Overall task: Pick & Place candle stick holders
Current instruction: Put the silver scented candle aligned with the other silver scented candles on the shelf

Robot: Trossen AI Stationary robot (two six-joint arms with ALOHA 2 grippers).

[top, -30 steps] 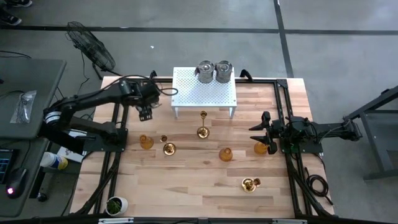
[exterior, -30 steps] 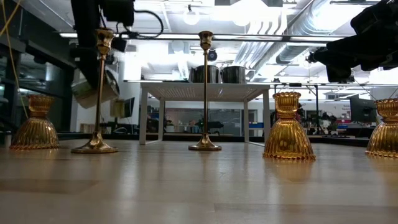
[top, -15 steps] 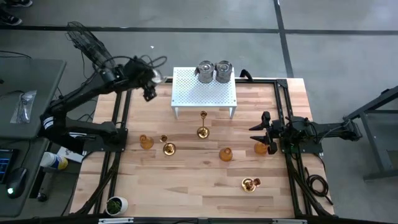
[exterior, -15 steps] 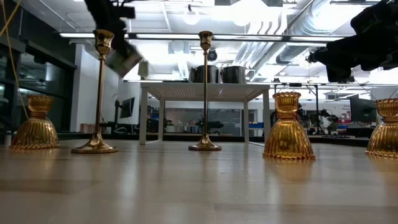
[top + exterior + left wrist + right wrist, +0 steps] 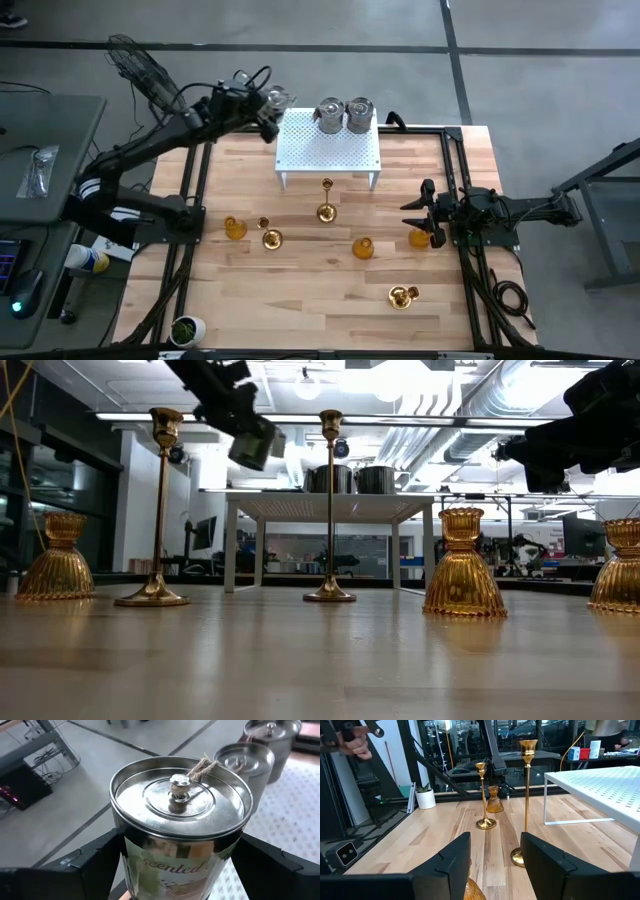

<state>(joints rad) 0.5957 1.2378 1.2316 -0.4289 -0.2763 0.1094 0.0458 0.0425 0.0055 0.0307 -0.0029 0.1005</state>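
My left gripper (image 5: 270,101) is in the air at the far left corner of the white perforated stand (image 5: 330,150), shut on a silver lidded tin (image 5: 180,815) with a "scented" label. In the low view the tin (image 5: 252,442) hangs tilted above the stand's height. Two more silver tins (image 5: 345,114) stand on the stand's far edge. Two tall gold holders (image 5: 326,200) (image 5: 268,236) and amber cups (image 5: 235,228) (image 5: 363,247) stand on the table. My right gripper (image 5: 412,206) waits open at the right, beside an amber cup (image 5: 420,238). My left gripper pinches the tin's side wall (image 5: 125,855) below the lid, one finger (image 5: 85,865) on each side. The fingers come from the table's left, slanting a little downward. The tin is lifted clear of table and stand, lid up and tilted.
A gold holder (image 5: 402,296) stands upright near the front right. A small white pot with a plant (image 5: 186,328) stands at the front left corner. Black frame rails (image 5: 190,200) run along both sides of the table.
My left gripper has risen with the tin from above the table's left part and gone toward the far edge and the stand's left corner. It has tipped from pointing down to nearly level, and the tin has come more upright.
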